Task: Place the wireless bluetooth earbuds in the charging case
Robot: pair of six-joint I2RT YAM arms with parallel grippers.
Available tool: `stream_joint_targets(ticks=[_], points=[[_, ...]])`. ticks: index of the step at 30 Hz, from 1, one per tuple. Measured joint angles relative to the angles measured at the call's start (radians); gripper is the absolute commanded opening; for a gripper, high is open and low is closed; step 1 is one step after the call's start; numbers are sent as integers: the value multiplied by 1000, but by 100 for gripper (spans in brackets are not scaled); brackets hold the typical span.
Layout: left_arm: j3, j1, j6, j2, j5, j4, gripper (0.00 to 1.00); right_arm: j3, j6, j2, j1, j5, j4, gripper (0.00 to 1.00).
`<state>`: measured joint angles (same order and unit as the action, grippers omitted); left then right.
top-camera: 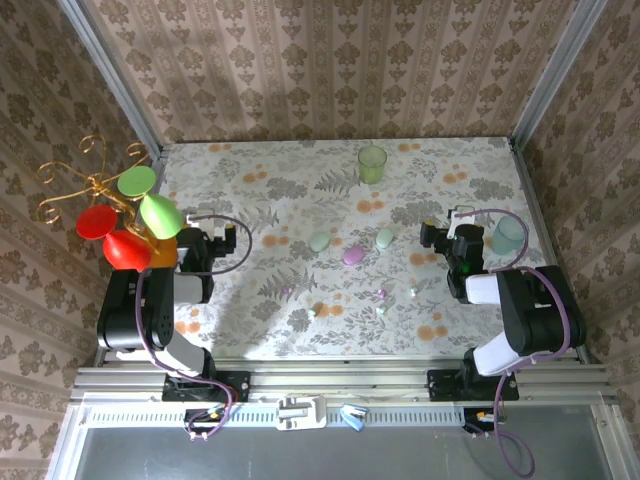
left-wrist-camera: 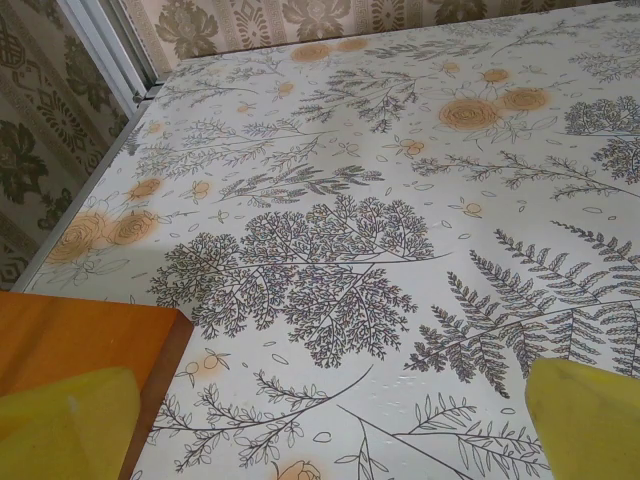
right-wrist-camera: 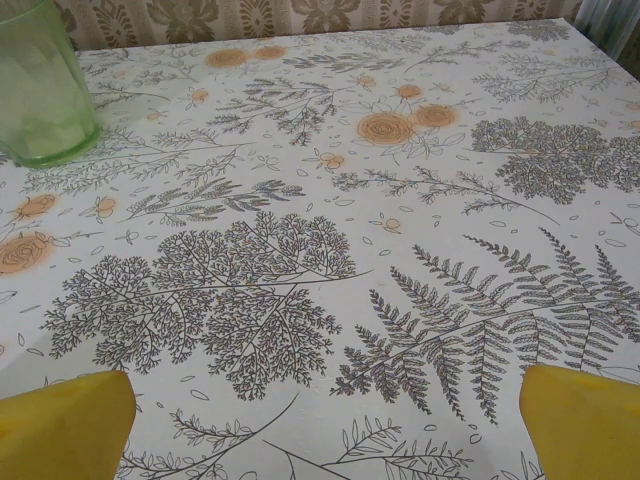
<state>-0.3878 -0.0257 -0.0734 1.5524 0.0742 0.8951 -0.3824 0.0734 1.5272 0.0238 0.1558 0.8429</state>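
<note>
Wireless bluetooth earbuds (top-camera: 380,293): tiny buds, loose on the flowered tablecloth (top-camera: 450,170), between the two grippers and nearer the right one, untouched. Charging cases (top-camera: 353,255): three pebbles, also between them. Left gripper (left-wrist-camera: 320,430): fingers spread wide, empty. Right gripper (right-wrist-camera: 325,425): spread wide, empty; green cup (right-wrist-camera: 40,85) ahead, to its left.

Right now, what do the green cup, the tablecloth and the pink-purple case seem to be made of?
Green cup: translucent glass or plastic, glossy, with see-through walls. Tablecloth: probably vinyl or oilcloth; smooth, faintly textured, with printed ferns and flowers. Pink-purple case: likely smooth plastic, pastel and rounded; too small to be sure.
</note>
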Motion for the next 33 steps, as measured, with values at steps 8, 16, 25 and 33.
stream_joint_targets(ticks=[8,16,25,33], points=[[0,0,0,0,0,0,100,0,0,0,0,0,0,100],[0,0,0,0,0,0,100,0,0,0,0,0,0,100],[0,0,0,0,0,0,100,0,0,0,0,0,0,100],[3,-2,-1,0,-8,12,100,0,-1,0,0,-11,0,100]])
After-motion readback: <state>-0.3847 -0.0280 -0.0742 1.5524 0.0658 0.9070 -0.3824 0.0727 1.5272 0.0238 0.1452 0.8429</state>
